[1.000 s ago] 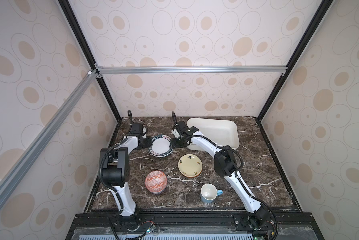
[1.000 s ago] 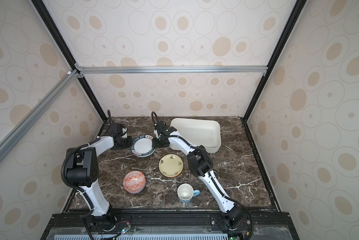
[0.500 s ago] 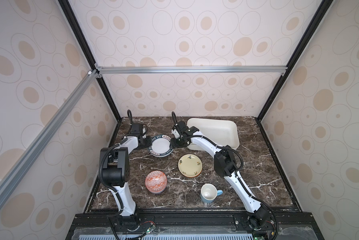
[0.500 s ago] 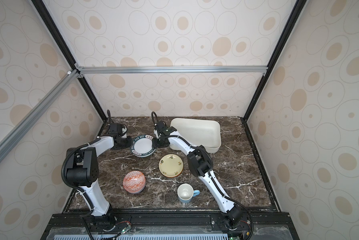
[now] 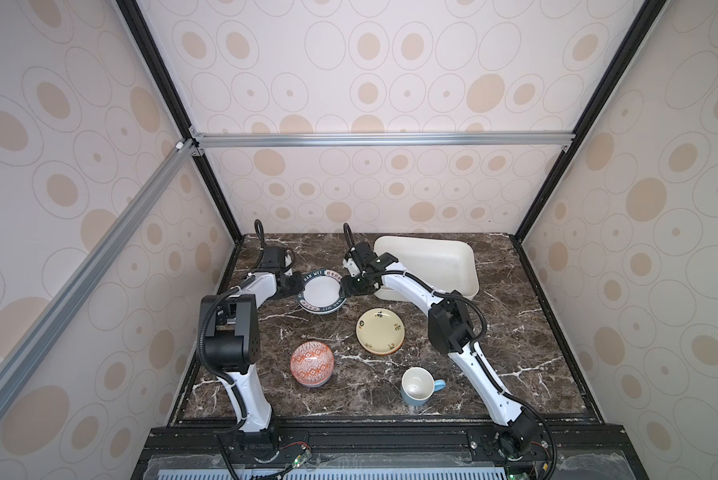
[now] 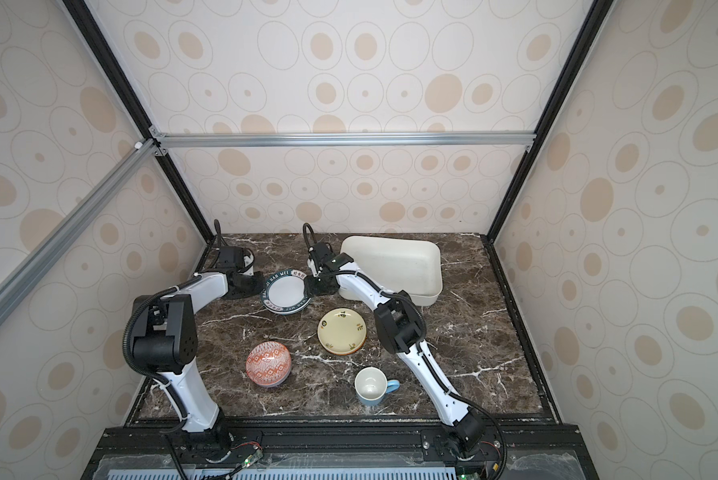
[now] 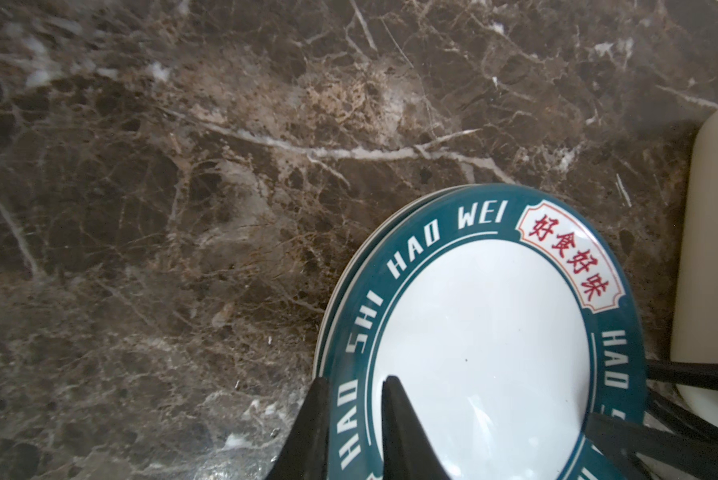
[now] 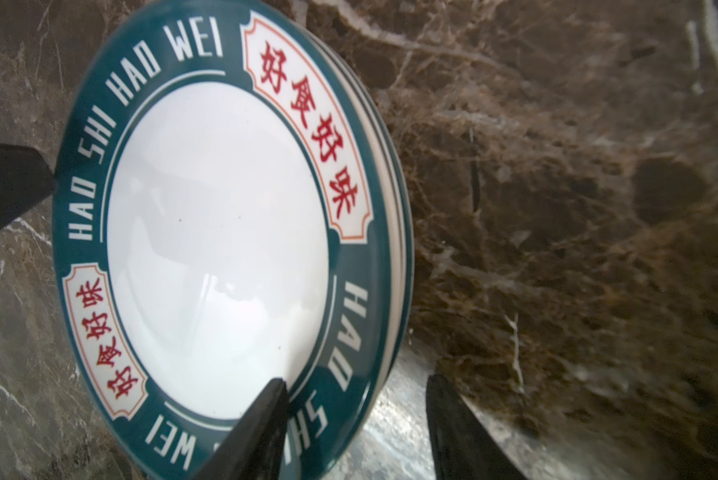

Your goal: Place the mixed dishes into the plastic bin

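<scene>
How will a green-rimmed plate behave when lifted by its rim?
Probably stiff and breakable: the plate looks like glazed ceramic. Its glossy rim may slip where the left gripper pinches it. Held at one edge only, it would likely tilt or droop.

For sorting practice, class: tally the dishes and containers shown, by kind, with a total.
Plates: at least 3, two stacked green-rimmed plates and cream-yellow plate
Bowls: 1, patterned bowl
Mugs: 1, blue mug
Bins: 1, plastic bin
Total: at least 6

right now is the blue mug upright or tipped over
Upright: the light-blue mug stands on its base, open mouth facing up.
</scene>
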Robot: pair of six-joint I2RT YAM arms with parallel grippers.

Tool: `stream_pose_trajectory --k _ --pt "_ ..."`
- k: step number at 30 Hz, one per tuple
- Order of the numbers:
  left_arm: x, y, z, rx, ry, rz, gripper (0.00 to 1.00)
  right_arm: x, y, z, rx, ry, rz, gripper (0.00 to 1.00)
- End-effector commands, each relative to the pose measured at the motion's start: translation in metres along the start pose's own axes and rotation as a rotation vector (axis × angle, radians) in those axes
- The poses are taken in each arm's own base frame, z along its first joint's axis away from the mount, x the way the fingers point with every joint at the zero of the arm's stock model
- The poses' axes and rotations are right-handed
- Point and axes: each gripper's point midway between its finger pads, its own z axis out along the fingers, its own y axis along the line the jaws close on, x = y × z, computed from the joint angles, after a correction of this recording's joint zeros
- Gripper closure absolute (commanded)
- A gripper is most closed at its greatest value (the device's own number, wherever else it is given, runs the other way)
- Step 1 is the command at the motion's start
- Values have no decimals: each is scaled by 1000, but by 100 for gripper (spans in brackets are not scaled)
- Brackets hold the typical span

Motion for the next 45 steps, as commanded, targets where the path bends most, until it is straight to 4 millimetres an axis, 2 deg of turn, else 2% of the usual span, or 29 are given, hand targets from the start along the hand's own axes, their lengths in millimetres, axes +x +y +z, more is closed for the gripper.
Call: stream_pose_trajectory --k 1,7,16,24,32,36,39,45 --pt "2 2 9 10 19 -18 77 -3 -9 -21 30 4 10 44" --pt "1 3 10 -2 12 -22 77 -2 -11 -21 35 8 11 44" --pt "-17 14 -8 -89 -48 23 76 -2 -14 -21 35 9 13 44" --pt "-14 15 -1 -90 -32 16 76 -5 -14 -23 28 4 11 44" --pt "-15 2 8 -21 -19 -4 78 -6 -11 -22 19 1 12 44" --pt "-14 -4 10 -12 -8 10 80 -6 -12 -20 8 4 26 48" --pt "-13 -7 11 -9 -2 18 88 -6 -12 -18 4 4 34 52" --pt "-11 -11 11 -2 6 25 95 -8 -11 -18 1 -4 39 62"
